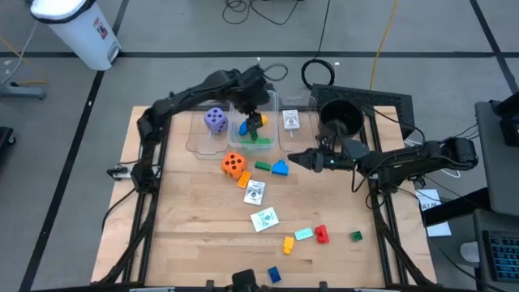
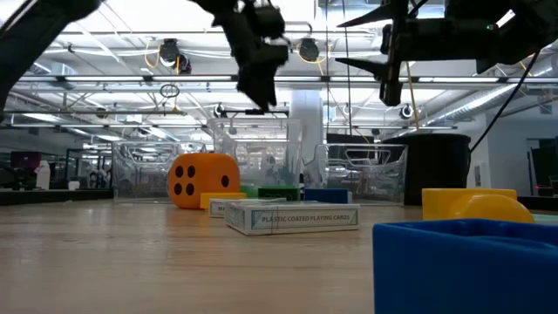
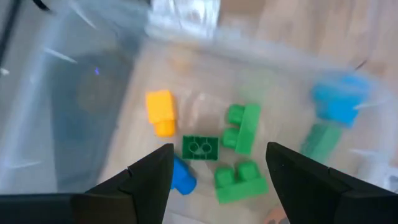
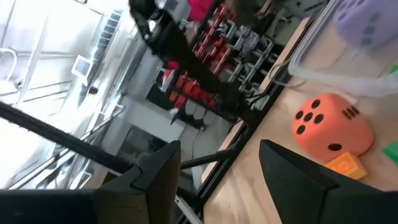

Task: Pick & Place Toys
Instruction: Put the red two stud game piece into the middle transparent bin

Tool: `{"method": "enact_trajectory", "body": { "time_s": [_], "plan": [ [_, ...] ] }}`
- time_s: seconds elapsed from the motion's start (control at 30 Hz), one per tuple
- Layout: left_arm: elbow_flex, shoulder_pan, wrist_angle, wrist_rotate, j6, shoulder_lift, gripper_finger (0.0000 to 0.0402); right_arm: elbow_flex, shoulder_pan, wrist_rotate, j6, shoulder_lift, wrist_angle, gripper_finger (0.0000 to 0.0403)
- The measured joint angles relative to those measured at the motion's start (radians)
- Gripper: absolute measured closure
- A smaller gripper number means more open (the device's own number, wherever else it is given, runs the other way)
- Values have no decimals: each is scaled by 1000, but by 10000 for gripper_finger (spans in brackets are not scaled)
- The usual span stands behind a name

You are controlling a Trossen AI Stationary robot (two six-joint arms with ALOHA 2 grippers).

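We saw the left gripper point(image 1: 253, 109) above the clear plastic tub point(image 1: 195, 139), fingers apart and empty. Under it lay a small green block point(image 3: 200, 148) and a yellow block point(image 3: 161, 112). The right gripper point(image 1: 293, 160), also parted and empty, hovered near the blue block point(image 1: 280, 168) and orange dotted die point(image 1: 233, 165).

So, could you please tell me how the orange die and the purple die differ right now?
The orange die sits on the bare table, just outside the clear tub; the purple die lies inside the tub's end compartment. The orange one has black dots; the purple one's dots are dark purple. Both are dotted cubes of similar size, and neither is gripped.
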Motion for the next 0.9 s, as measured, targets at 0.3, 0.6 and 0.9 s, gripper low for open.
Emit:
{"method": "enact_trajectory", "body": {
  "time_s": [0.3, 0.6, 0.9],
  "plan": [
    [0, 28, 278, 198, -206, -229, 140, 0, 0, 23, 30, 0, 30, 193],
    [-2, 45, 577, 368, -309, -460, 140, 0, 0, 21, 69, 0, 37, 193],
    [-428, 8, 782, 367, -404, -724, 140, 0, 21, 54, 64, 0, 36, 193]
  ]
}}
